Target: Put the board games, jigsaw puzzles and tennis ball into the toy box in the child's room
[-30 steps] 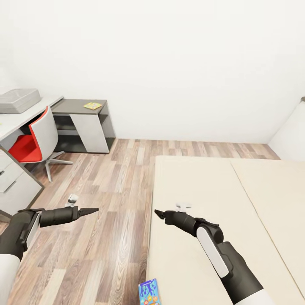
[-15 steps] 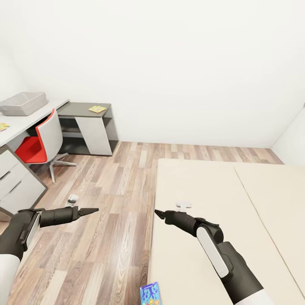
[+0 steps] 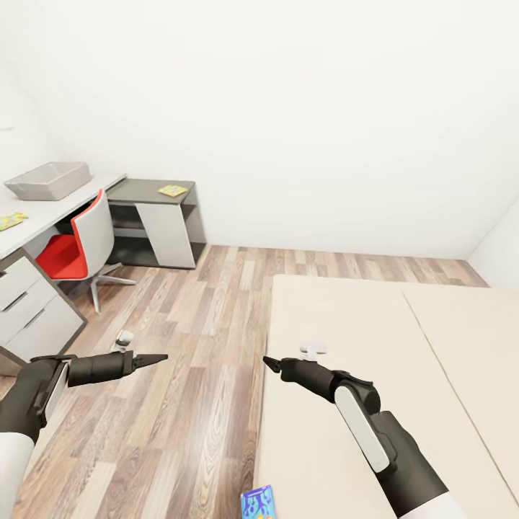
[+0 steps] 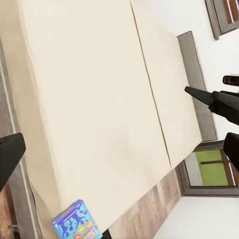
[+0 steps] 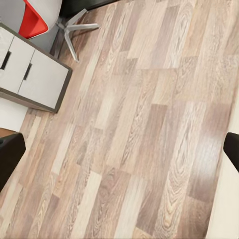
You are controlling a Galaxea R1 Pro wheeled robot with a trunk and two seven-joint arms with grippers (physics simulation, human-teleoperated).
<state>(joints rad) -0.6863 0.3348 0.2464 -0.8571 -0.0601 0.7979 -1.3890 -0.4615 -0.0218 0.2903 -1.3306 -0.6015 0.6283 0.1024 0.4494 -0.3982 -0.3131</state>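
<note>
The view has swung left, bringing the toy box [image 3: 49, 180] on the far-left tabletop [image 3: 43, 216] into fuller sight; a small blue board game [image 3: 257, 502] lies near on the bed [image 3: 375, 339], both empty end effectors spread

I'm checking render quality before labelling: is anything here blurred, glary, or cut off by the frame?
Head view: even, soft light, faint shadows, no glare; the small blue board game is cut by the bottom edge. Left wrist view: sharp; that board game is nearly whole at the bed's corner. Right wrist view: crisp floor grain, with a mild sheen on the planks.
</note>
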